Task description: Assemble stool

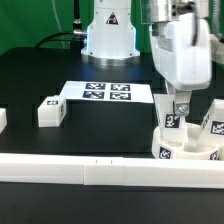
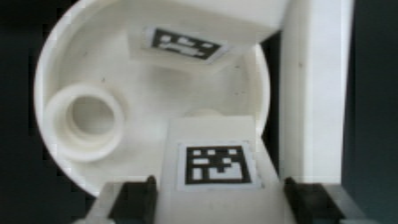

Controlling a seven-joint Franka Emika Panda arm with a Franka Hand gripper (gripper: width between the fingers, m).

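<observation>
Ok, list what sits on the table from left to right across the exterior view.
Cut-off white block → loose leg → marker board → seat, with the pincer over it.

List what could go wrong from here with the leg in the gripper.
1. The held leg, clamped in the gripper, is over the seat. If it meets its socket tilted or off-centre, it may jam.
2. The mounted leg stands close by, so the gripper might knock it.
3. The seat lies by the rail, and a twist may shift it.
</observation>
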